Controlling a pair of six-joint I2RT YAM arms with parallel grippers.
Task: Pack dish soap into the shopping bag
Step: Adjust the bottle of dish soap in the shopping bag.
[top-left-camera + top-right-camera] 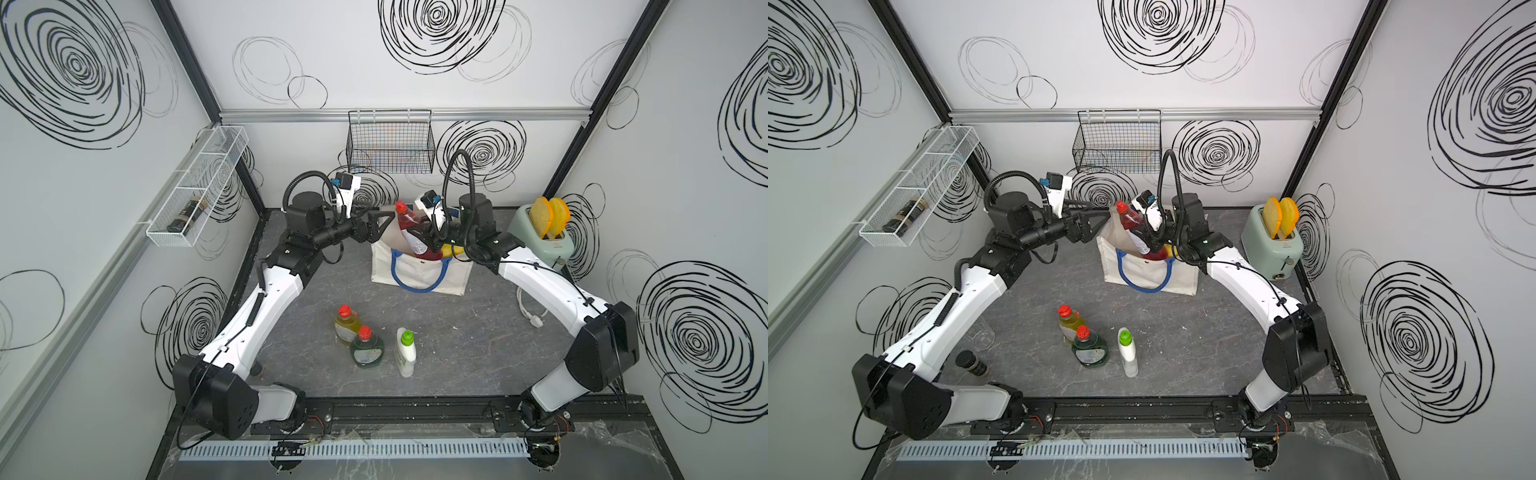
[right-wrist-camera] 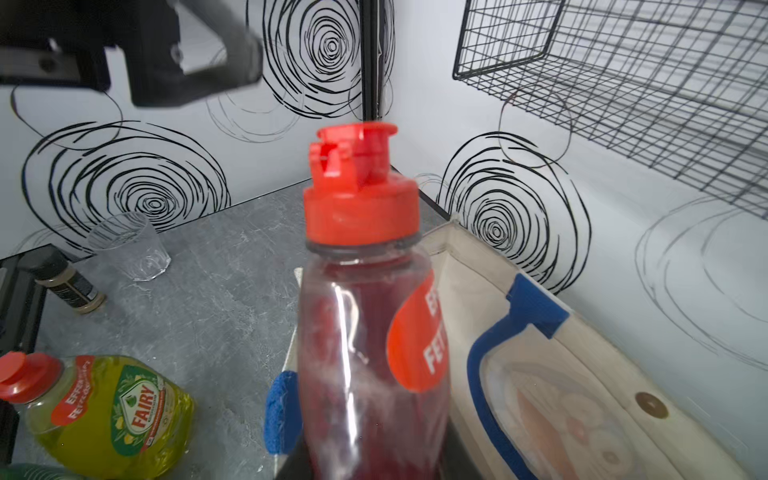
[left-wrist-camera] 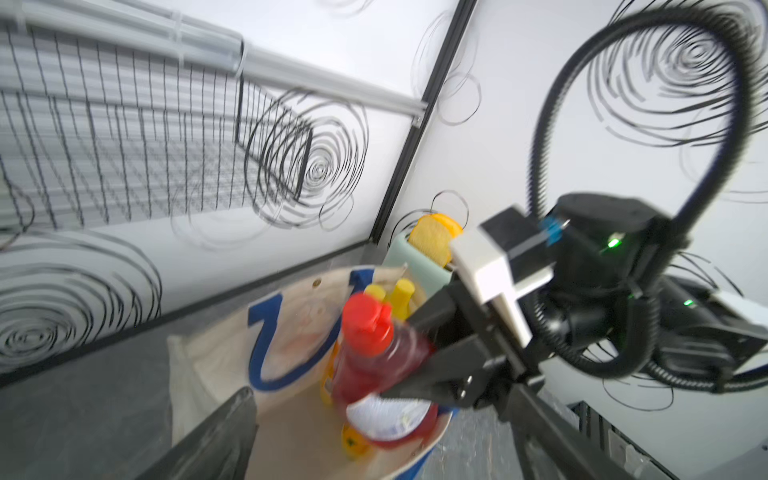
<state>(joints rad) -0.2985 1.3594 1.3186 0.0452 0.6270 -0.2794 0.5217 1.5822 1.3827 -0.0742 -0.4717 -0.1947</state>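
The right gripper [image 1: 432, 245] is closed on the lower body of a tall clear plastic bottle of red liquid with a red cap [image 1: 409, 226]. The red bottle is held tilted, cap toward 11 o'clock, with its base at the mouth of the boxy white fabric shopping bag [image 1: 457, 278]. The left gripper [image 1: 386, 220] is spread wide at 9 o'clock of the cap, just beside the bag's rim, and nothing is held in it.

The step in hand is judged to be the lowering of the red bottle. It is best slid down the bag's 9 o'clock side. The 3 o'clock side is taken up by tall orange bottles with yellow caps [image 3: 403, 291], whose number cannot be counted. The grip should be released only once the base is supported, and the blue loop handles [image 1: 417, 286] kept clear.

Three bottles are stood on the grey table at 6 o'clock of the bag, well apart from it:
- a yellow-liquid bottle [image 1: 347, 328]
- a green-liquid bottle [image 1: 366, 351]
- a white bottle with a green cap [image 1: 405, 353]

Nothing can be made out in the black wire basket [image 1: 390, 145] at 12 o'clock. One dark jar [image 1: 187, 216] is held in the white wire shelf [image 1: 216, 141] at 9 o'clock. Two slices are held in the pale green toaster [image 1: 544, 245] at 3 o'clock.
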